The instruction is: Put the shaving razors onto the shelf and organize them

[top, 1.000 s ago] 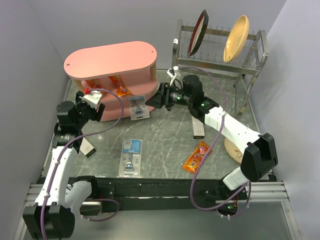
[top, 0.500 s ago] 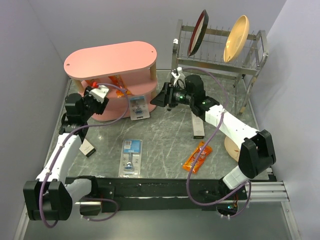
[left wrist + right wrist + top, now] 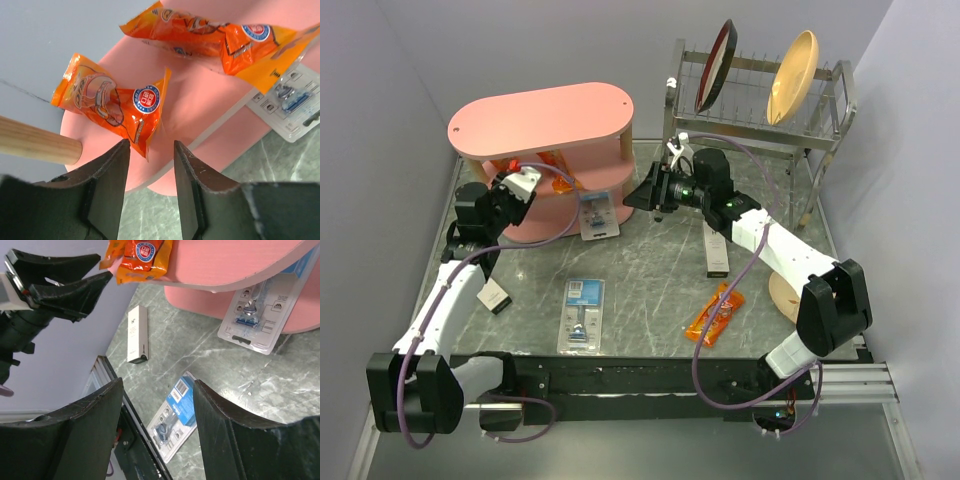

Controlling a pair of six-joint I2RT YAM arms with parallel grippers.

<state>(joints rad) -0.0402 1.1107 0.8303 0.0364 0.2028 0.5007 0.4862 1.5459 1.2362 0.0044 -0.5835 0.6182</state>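
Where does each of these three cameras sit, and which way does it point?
Top external: fixed above and behind, looking down on the table; the left arm and right arm show.
Left wrist: on its arm, facing snack packets on the pink shelf; fingers of the left gripper show.
Right wrist: on its arm, facing the shelf's foot; fingers of the right gripper show.
Shared: all three see the razor pack by the shelf.

The left arm [image 3: 445, 305] rises from its near-left base, elbow bent, forearm angled up and right. The left gripper [image 3: 528, 186] points right, jaws parted by a narrow gap, nothing gripped. The right arm [image 3: 775, 250] stretches from its near-right base up and left. The right gripper [image 3: 632, 198] points left, jaws spread wide, empty. The 2 grippers face each other, apart.
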